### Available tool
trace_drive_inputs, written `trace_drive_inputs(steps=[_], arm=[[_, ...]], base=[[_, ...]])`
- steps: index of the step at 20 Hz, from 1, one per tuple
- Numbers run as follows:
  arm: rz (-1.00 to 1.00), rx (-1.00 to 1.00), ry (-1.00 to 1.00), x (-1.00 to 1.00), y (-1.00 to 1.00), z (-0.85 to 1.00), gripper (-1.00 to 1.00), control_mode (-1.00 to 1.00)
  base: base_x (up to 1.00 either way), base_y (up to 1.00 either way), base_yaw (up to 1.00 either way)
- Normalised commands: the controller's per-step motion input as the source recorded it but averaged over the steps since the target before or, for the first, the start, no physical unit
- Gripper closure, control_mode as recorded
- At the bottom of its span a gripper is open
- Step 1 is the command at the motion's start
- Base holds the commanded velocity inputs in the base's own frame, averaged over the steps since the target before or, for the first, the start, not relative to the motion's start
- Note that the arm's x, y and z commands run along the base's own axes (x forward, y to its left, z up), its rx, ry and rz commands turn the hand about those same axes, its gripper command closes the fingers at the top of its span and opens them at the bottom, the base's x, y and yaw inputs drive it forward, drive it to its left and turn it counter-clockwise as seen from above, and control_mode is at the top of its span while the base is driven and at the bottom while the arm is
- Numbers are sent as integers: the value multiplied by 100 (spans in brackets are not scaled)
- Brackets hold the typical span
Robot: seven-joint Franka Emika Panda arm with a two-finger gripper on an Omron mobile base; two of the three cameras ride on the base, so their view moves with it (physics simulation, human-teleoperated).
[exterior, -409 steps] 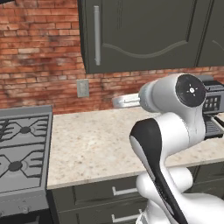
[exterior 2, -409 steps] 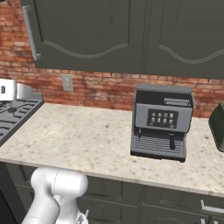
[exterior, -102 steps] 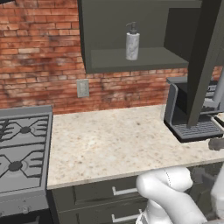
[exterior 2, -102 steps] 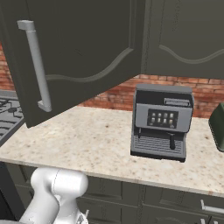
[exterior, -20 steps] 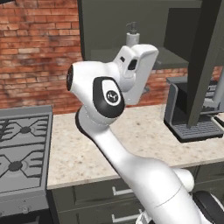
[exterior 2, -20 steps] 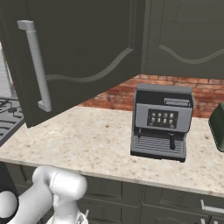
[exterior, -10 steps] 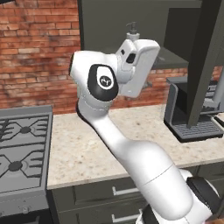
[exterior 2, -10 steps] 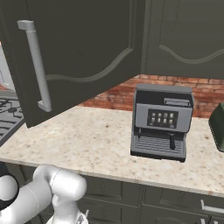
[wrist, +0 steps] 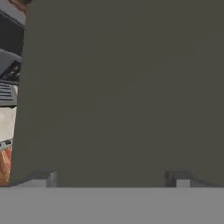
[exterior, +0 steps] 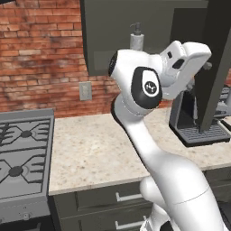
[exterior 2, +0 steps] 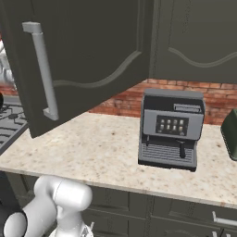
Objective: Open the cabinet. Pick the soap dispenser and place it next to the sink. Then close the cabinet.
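Hand [wrist: 111, 177] up high and spread wide, nothing between its two dark fingertips [wrist: 43, 178], and it is staring straight into a flat dark grey-green panel, very close. From the left base view the hand [exterior: 205, 67] sits at the end of the white arm [exterior: 144, 85], raised to shelf height and pressed in near the edge of the swung-open cabinet door [exterior: 219, 63], which hangs just to its right.

Behind the hand and off to its left, the soap dispenser [exterior: 136, 39] stands upright on the shelf of the open cabinet [exterior: 103, 40], pale speckled body, dark pump on top, partly masked by the arm's big white elbow. Hand and dispenser are apart, no contact at all.

Below the hand, the coffee machine [exterior: 198, 122] rests on the speckled counter [exterior: 90, 153], and farther left along that counter comes the stove [exterior: 22, 153] against the brick wall [exterior: 40, 54], with a wall outlet [exterior: 85, 90] above the counter.

Over in the right base view the open door [exterior 2: 78, 60] fills the upper left, its long silver bar handle [exterior 2: 44, 69] running vertically, and the coffee machine [exterior 2: 171, 129] stands on the counter [exterior 2: 92, 152] beneath the neighbouring shut cabinets. A dark green object [exterior 2: 230, 134] peeks in at the right edge, too cropped to identify.
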Motion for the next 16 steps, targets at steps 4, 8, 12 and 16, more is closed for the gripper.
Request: trace_drive_inputs(steps=[4, 8, 12, 16], arm=[[-3, 0, -9, -54, -82, 0, -100, -100], [-3, 0, -8, -54, -81, 0, -100, -100], [-1, 0, -7, -39, -73, 0, -100, -100], [0, 0, -4, -18, -62, 0, -100, -100]], base=[[0, 0, 0], [0, 0, 0], [0, 0, 0], [0, 0, 0]])
